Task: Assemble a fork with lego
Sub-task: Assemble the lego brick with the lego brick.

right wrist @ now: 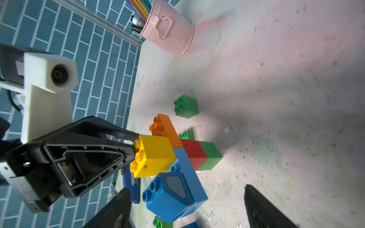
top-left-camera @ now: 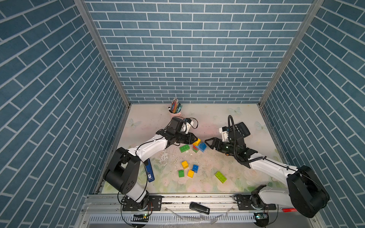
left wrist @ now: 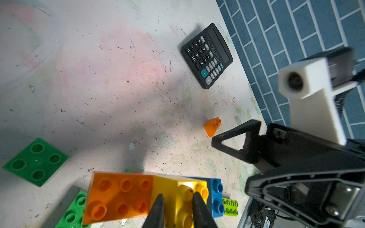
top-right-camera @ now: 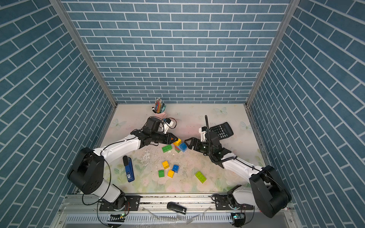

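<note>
A joined lego piece (top-left-camera: 198, 145) is held up above mid-table: a green and red stem (right wrist: 205, 156), an orange (left wrist: 118, 195) and blue crossbar, with a yellow brick (right wrist: 154, 156) and a blue brick (right wrist: 169, 197) on top. My left gripper (left wrist: 178, 197) is shut on the yellow brick (top-left-camera: 197, 141), and its place in a top view is (top-right-camera: 174, 139). My right gripper (right wrist: 187, 197) stands open just right of the blue brick (top-left-camera: 202, 146) without touching it, fingers (right wrist: 262, 207) well apart. Loose lego lies nearer the front: yellow (top-left-camera: 185, 164), blue (top-left-camera: 195, 168), green (top-left-camera: 181, 173), lime (top-left-camera: 220, 176).
A green oblong brick (top-left-camera: 184, 148) lies just left of the assembly. A small orange sloped piece (left wrist: 212, 126) sits under my right arm. A calculator (top-left-camera: 242, 128) lies back right, a pink pen cup (top-left-camera: 175, 110) at the back, and a blue device (top-left-camera: 150, 171) front left.
</note>
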Controlling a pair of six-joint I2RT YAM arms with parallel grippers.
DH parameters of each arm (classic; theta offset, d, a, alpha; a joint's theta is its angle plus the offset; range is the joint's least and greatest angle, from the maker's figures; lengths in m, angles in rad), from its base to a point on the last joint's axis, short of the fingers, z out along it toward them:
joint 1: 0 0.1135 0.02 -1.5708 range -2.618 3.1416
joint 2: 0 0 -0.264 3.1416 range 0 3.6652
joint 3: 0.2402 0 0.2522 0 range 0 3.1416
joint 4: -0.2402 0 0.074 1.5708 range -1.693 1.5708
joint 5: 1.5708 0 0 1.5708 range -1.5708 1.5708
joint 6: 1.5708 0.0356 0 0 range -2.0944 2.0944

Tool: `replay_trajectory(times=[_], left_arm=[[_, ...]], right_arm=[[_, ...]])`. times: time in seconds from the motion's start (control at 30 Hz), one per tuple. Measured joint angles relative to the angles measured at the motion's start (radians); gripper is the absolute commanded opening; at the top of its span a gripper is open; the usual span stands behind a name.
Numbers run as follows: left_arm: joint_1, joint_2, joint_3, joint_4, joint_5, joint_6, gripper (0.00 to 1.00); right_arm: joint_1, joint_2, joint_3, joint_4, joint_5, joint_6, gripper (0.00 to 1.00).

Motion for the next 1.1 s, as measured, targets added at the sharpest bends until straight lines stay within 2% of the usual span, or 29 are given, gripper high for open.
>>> replay_trajectory(times=[0.13, 0.37, 0.53, 0.93, 1.1], left_arm=[[0.001, 0.000, 0.000, 0.000, 0.000, 0.000, 0.26], [0.001, 0.000, 0.000, 0.000, 0.000, 0.000, 0.26], [0.001, -0.002, 0.000, -0.003, -0.003, 0.000, 0.26], [0.001, -0.004, 0.000, -0.006, -0.006, 0.000, 0.25], [0.001, -0.004, 0.000, -0.007, -0.007, 0.000, 0.25]], right_arm=[[0.000, 0.041, -0.045, 0.132, -0.037, 0.095, 0.92], [0.000, 0.109, -0.071, 0.312, -0.081, 0.180, 0.92], [0.000, 0.181, -0.078, 0.396, -0.111, 0.223, 0.90], [0.001, 0.291, -0.082, 0.575, -0.177, 0.310, 0.76], [0.003, 0.295, -0.082, 0.608, -0.190, 0.313, 0.80]])
